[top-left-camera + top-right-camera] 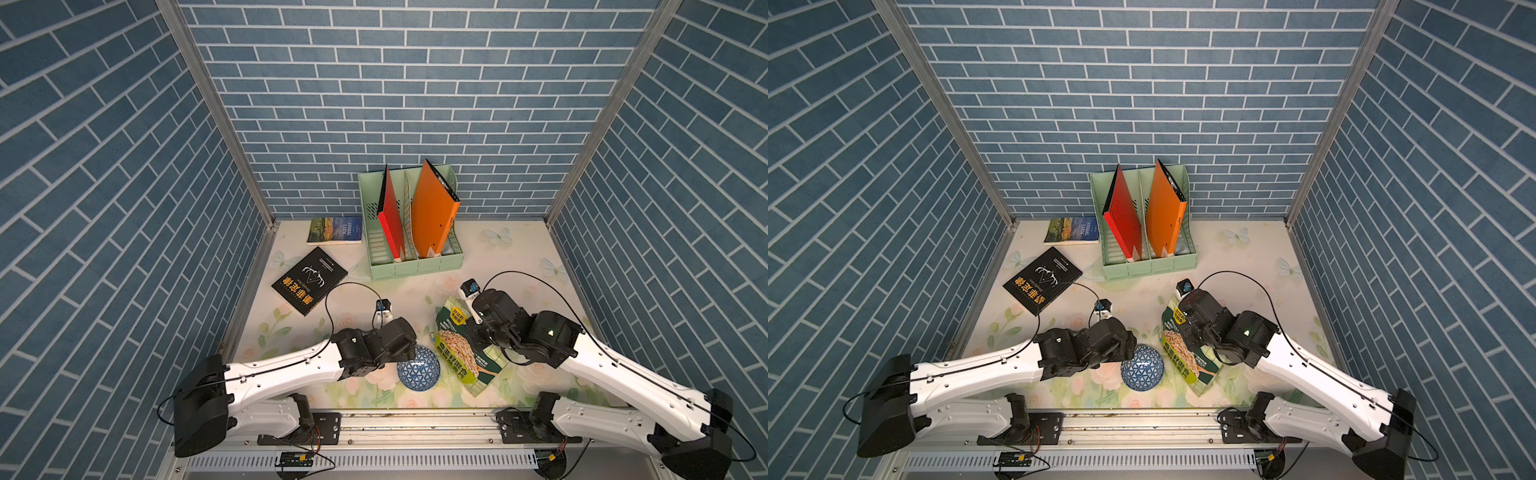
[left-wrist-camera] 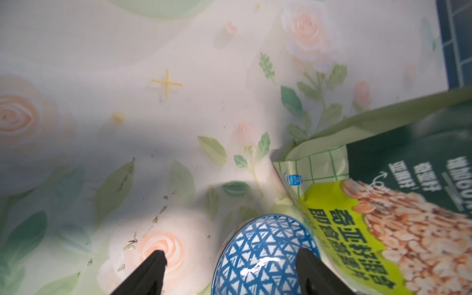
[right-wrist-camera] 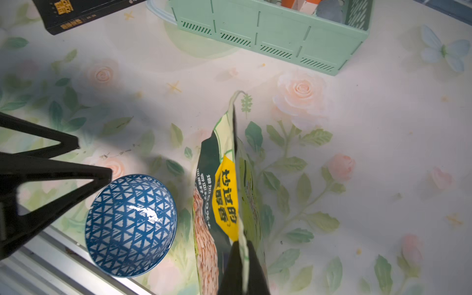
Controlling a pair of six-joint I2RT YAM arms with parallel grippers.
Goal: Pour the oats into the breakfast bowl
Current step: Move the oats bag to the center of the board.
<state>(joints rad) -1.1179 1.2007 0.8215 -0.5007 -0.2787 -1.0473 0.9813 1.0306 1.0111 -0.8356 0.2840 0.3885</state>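
Soft, floppy green-checked oats pouch [image 1: 461, 349] stands near-centre, just right of the glossy, breakable blue-and-white ceramic bowl [image 1: 418, 369], which sits open side up; right gripper [image 3: 242, 250] pinches the pouch's upper edge (will probably sag), left gripper [image 2: 232, 254] spread wide at the bowl.

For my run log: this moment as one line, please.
left jaws: open, close to bowl | right jaws: shut on oats pouch | bowl: patterned inside up
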